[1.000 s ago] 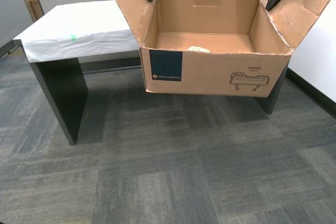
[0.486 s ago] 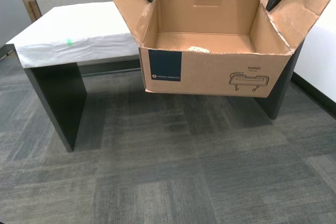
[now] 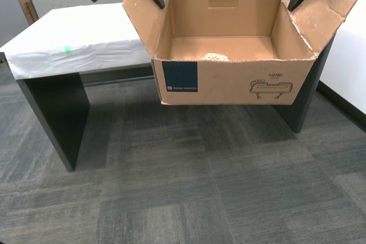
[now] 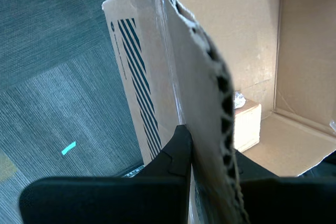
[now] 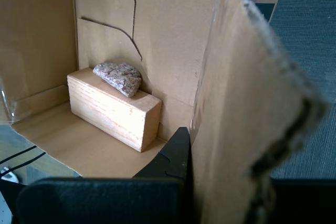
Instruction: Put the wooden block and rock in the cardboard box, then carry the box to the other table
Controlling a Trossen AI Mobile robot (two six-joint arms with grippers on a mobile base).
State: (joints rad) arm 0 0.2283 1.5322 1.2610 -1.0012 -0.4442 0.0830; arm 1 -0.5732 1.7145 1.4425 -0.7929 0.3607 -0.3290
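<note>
One table stands on the grey carpet: the wide table (image 3: 74, 32) under wrinkled white sheeting with a green tape mark, at the exterior view's left and far side, and a smooth white wall stands at that view's right edge. The cardboard box (image 3: 229, 81) hangs above the floor in front of the sheeted table, held up by its two side flaps, its teal label and line drawing facing the camera. Its far side overlaps the table's near edge in the exterior view; whether it touches I cannot tell.

My first gripper (image 5: 195, 156) pinches one side flap, with a finger (image 5: 173, 156) pressed against the flap's inner face. My second gripper (image 4: 207, 153) pinches the other flap, its fingers (image 4: 176, 153) pressed against the corrugated edge from both sides. Which flap belongs to which arm in the exterior view is unclear.

Inside the box, the wooden block (image 5: 113, 106) lies flat on the box floor, against the front wall. The rock (image 5: 118, 76) sits on top of the block, leaning against the same wall; in the exterior view only its top (image 3: 215, 57) peeks over the front wall.
</note>
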